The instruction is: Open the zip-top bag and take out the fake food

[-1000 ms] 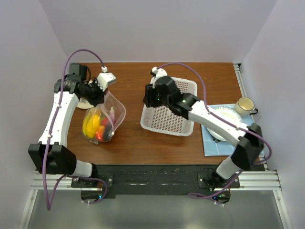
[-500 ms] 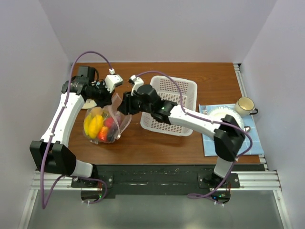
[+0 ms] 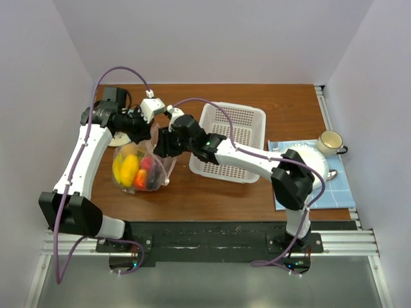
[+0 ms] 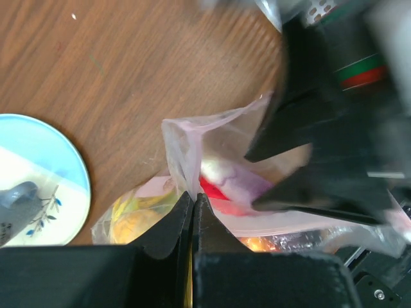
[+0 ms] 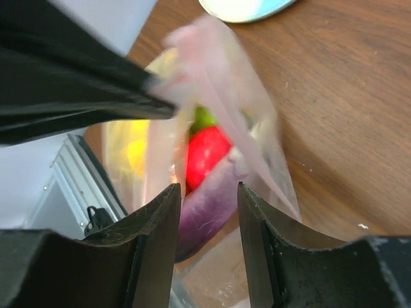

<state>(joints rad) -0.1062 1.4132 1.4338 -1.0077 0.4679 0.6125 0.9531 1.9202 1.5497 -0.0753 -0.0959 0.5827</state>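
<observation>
Now, at the far left, your left gripper (image 4: 192,204) has its fingers pressed together on a fold of the bag (image 3: 146,168) at its upper edge, near a blue-and-white saucer (image 4: 35,176). The bag sits on the table (image 3: 192,192) left of centre, bulging with the food (image 3: 130,170): yellow pieces on the left, then a red piece (image 5: 204,153) and a purple piece (image 5: 209,208). Your right gripper (image 5: 207,192) is at the bag's right side with its fingers spread. The red and purple pieces show between them through the plastic, and you cannot tell whether the fingers touch the bag. Further right stands the white basket (image 3: 252,120), then a plate (image 3: 311,157) on a blue cloth (image 3: 337,192), and a mug (image 3: 329,142).
</observation>
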